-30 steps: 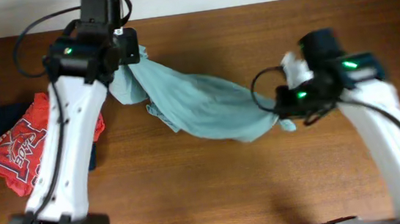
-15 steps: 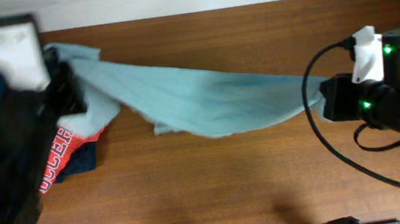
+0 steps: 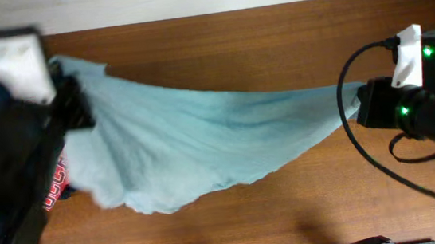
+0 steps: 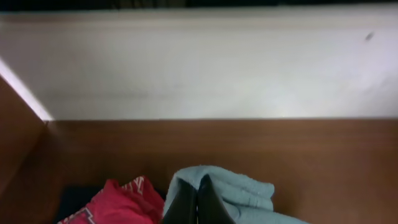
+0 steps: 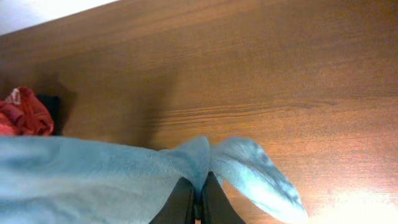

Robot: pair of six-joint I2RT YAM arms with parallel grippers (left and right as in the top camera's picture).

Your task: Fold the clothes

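Right at its own fingertips, the right gripper (image 5: 199,202) is clenched on a bunched edge of the pale T-shirt (image 3: 204,147). From there the cloth stretches sideways over the table (image 3: 273,36). Its long axis runs straight from one gripper to the other, and the lower hem sags between them. At the far end the left gripper (image 4: 197,202) is pinched tight on the opposite edge, and the left arm is nearer the overhead camera. Just beside that gripper lies the red shirt (image 4: 112,202). I'd say the spread shirt wants lowering clear of it.
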